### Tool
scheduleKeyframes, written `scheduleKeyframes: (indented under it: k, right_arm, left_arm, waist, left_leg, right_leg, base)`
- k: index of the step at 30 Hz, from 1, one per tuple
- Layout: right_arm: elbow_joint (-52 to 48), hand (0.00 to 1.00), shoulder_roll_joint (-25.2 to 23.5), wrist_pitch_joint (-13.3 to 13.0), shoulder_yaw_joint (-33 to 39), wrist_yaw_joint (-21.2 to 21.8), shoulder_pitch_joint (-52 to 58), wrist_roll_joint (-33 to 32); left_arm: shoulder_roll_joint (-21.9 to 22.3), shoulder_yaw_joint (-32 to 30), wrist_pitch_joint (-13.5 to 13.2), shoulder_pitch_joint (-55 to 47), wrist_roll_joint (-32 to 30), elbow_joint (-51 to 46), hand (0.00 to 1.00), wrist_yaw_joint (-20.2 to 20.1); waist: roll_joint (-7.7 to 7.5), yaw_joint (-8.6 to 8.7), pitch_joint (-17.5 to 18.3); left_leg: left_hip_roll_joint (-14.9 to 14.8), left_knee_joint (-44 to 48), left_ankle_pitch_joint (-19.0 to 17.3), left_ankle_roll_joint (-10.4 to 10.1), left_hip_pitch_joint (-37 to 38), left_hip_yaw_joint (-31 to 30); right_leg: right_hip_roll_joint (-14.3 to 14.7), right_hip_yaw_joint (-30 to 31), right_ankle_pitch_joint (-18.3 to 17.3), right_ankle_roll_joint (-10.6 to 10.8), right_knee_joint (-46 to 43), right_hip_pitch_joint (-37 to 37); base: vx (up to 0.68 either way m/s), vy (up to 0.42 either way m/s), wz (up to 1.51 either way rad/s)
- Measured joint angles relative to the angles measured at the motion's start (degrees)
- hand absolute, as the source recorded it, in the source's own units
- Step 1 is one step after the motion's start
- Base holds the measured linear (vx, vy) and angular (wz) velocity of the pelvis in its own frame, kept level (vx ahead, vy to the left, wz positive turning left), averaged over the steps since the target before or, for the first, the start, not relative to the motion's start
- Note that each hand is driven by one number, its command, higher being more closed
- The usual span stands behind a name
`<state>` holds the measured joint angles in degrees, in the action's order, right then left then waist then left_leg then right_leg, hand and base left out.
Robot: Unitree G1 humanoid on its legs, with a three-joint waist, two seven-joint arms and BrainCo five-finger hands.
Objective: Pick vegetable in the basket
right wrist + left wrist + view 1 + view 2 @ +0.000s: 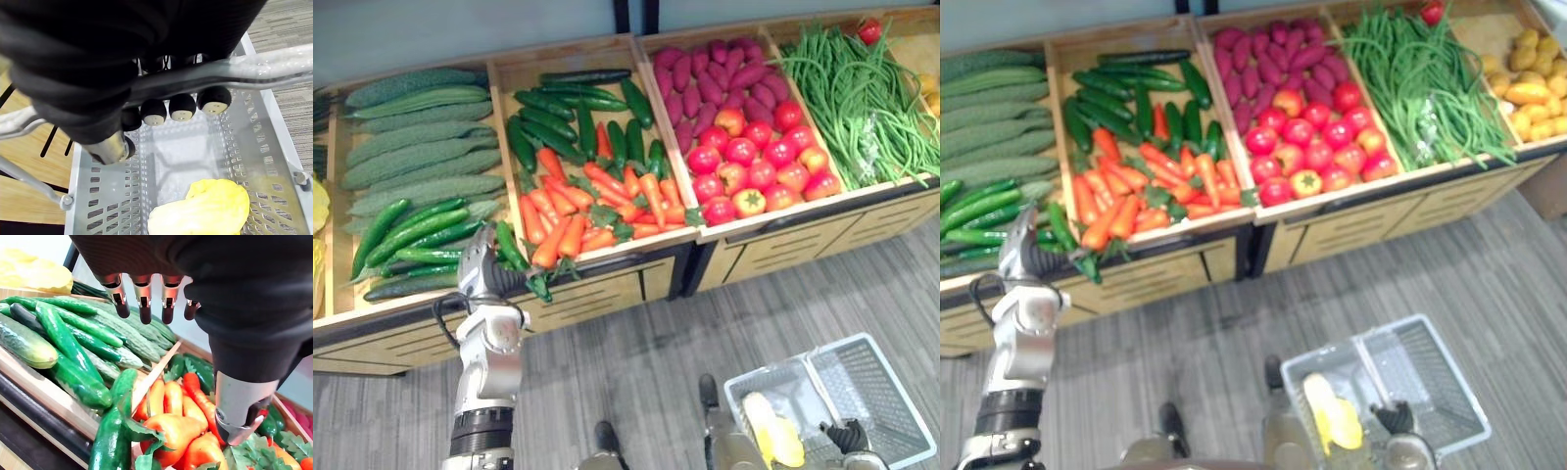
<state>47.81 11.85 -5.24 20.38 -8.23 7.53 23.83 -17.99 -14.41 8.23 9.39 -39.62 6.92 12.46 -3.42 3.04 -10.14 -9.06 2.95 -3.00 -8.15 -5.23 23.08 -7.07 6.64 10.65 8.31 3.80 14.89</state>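
Observation:
My left hand (480, 266) hovers over the front edge of the vegetable stand, at the divider between the cucumber crate and the carrot crate. Its fingers (142, 303) are straight and hold nothing. Just below them a dark green cucumber (113, 431) lies across the divider beside the carrots (578, 211). At the lower right my right hand (850, 438) is curled round the metal handle (195, 81) of a grey plastic basket (891, 387). A yellow leafy vegetable (205, 210) lies inside the basket.
The wooden stand (607, 264) holds crates of long pale gourds (411, 147), dark cucumbers (568, 108), purple sweet potatoes (705, 69), tomatoes (754, 162), green beans (862, 93) and yellow potatoes (1528, 83). Grey plank floor (636, 372) lies between stand and basket.

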Motion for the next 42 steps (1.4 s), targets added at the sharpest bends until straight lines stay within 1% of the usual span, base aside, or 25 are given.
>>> scheduleKeyframes:
  k: [5,7,13,21,24,26,27,29,31,34,35,42]
  right_arm:
    - [-1.0,1.0,0.0,0.0,-0.3,0.0,0.0,0.9]
    - [-1.7,1.0,0.0,0.0,-0.6,0.0,0.1,0.9]
    - [-3.0,1.0,0.1,0.0,-0.7,0.0,0.3,0.9]
    - [-4.8,1.0,0.6,0.0,-2.9,-0.2,0.1,0.8]
    - [-5.3,1.0,0.6,-0.1,-3.4,-0.4,-0.4,0.8]
    - [-5.4,1.0,0.7,-0.1,-3.9,-0.5,-0.9,0.8]
    - [-5.4,1.0,0.7,-0.1,-4.2,-0.6,-1.1,0.8]
    - [-5.4,1.0,1.2,-0.2,-5.2,-0.9,-1.6,0.4]
    - [-5.4,1.0,1.2,-0.3,-5.6,-1.1,-1.6,0.4]
    - [-5.4,1.0,1.3,-0.5,-6.1,-1.3,-1.6,0.3]
    - [-5.4,1.0,1.3,-0.5,-6.3,-1.4,-1.6,0.2]
    - [-4.8,1.0,1.4,-0.8,-7.0,-1.5,-1.6,0.3]
  left_arm:
    - [0.0,0.1,0.7,0.0,-1.6,0.4,0.0,-0.1]
    - [0.0,0.5,0.7,0.0,-1.6,1.1,0.0,-0.3]
    - [0.0,0.6,0.8,1.1,-1.6,4.4,0.0,-0.3]
    - [-0.4,0.7,1.0,9.0,-1.1,15.1,0.0,0.5]
    - [-2.0,1.1,1.0,12.5,-1.1,19.4,0.0,1.5]
    - [-4.4,1.2,1.0,16.4,-0.3,24.1,0.0,2.3]
    - [-4.9,1.2,1.0,17.3,0.2,25.2,1.0,2.5]
    - [-5.5,1.1,1.1,20.9,0.7,28.8,1.0,3.9]
    - [-6.4,1.2,1.1,22.2,0.7,30.0,1.0,5.1]
    - [-7.9,1.1,1.0,23.1,0.7,30.4,1.0,5.3]
    - [-8.7,1.2,1.0,24.1,0.7,31.8,1.0,5.3]
    - [-9.5,1.2,1.0,24.6,0.7,34.1,1.0,5.4]
  waist:
    - [-0.03,0.0,0.1]
    - [-0.02,-0.01,0.0]
    - [-0.02,-0.19,0.0]
    - [-0.18,-0.14,-0.1]
    - [-0.31,-0.13,-1.1]
    - [-0.36,-0.16,-1.5]
    - [-0.38,-0.12,-1.6]
    - [-0.4,-0.14,-2.5]
    - [-0.41,-0.15,-2.6]
    - [-0.59,-0.16,-2.7]
    - [-0.68,-0.18,-2.8]
    - [-0.89,-0.19,-2.9]
  left_leg:
    - [0.0,-0.4,0.1,0.0,-0.5,0.4]
    - [0.0,-0.4,0.2,0.3,-0.5,0.5]
    - [-0.5,-0.3,0.0,0.0,-1.2,1.1]
    - [-1.2,1.4,-0.4,-0.1,-3.9,1.4]
    - [-1.6,2.2,-0.6,-0.1,-4.5,1.5]
    - [-2.1,2.6,-0.8,-0.3,-5.0,1.8]
    - [-2.2,2.7,-0.8,-0.3,-5.2,1.9]
    - [-2.4,3.4,-1.1,-0.3,-5.5,2.0]
    - [-2.6,3.6,-1.2,-0.4,-5.5,2.3]
    - [-2.5,3.7,-1.5,-0.4,-5.5,2.6]
    - [-2.5,4.1,-1.7,-0.3,-5.5,2.6]
    - [-2.5,5.5,-3.1,-0.2,-4.5,2.8]
  right_leg:
    - [0.1,0.3,0.0,0.1,-0.1,0.9]
    - [0.2,0.3,0.1,-0.2,-0.1,1.0]
    - [0.4,0.5,0.1,-0.1,-0.6,2.2]
    - [0.7,1.1,0.1,-0.2,-1.0,4.6]
    - [0.8,1.4,0.1,-0.2,-1.1,5.1]
    - [1.2,1.6,0.2,-0.2,-1.1,5.7]
    - [1.2,1.6,0.2,-0.2,-1.1,5.9]
    - [1.4,1.7,0.2,-0.2,-1.1,5.9]
    - [1.4,1.8,0.2,-0.2,-1.1,5.9]
    - [1.4,1.9,0.2,-0.2,-1.1,5.9]
    - [1.3,1.9,0.2,-0.2,-1.1,5.8]
    - [1.1,2.6,0.2,-0.2,-0.9,4.5]
  base:
    - [0.01,-0.009,-0.02]
    - [0.01,-0.009,-0.02]
    - [0.0,-0.012,-0.02]
    - [0.01,-0.012,-0.03]
    - [0.0,-0.004,-0.01]
    - [0.0,-0.018,-0.08]
    - [0.02,-0.027,-0.06]
    - [0.01,-0.011,-0.02]
    - [0.02,-0.007,-0.04]
    - [0.01,-0.002,-0.01]
    - [0.0,0.0,0.0]
    - [0.0,0.001,-0.04]
